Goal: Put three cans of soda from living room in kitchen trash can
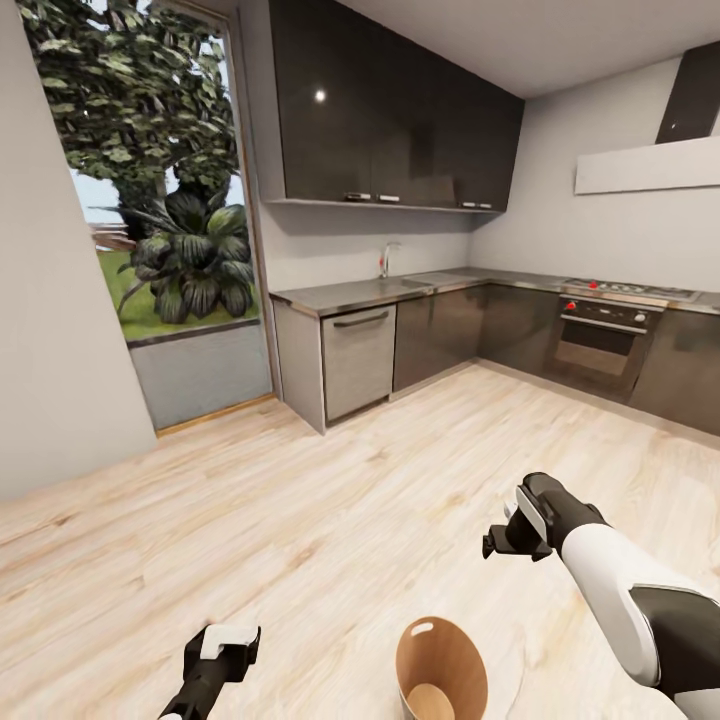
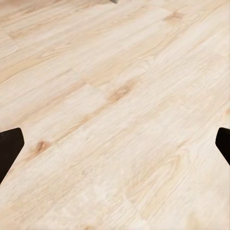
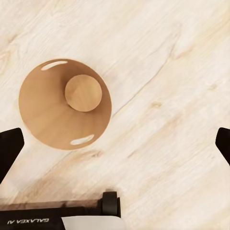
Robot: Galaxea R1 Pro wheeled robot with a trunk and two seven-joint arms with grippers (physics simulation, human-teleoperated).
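Note:
The tash can (image 1: 441, 660) stands on the pale wood floor at the lower middle of the head view, its brown inside facing me. From above in the right wrist view, the tash can (image 3: 44, 111) shows two slot cut-outs and a bare brown bottom. My right gripper (image 1: 507, 538) hangs open above the floor, just right of the bin, with nothing between its fingers (image 3: 9, 146). Low at the left, my left gripper (image 1: 226, 642) is open too, over bare planks (image 2: 115, 96). The cans of soda are out of view.
This is the kitchen: glossy dark cabinets (image 1: 390, 110), a steel counter with sink (image 1: 400, 285), and an oven with red knobs (image 1: 605, 335) at the back right. A glass door onto a garden (image 1: 165, 200) is at the left. My own base (image 3: 72, 221) sits close to the bin.

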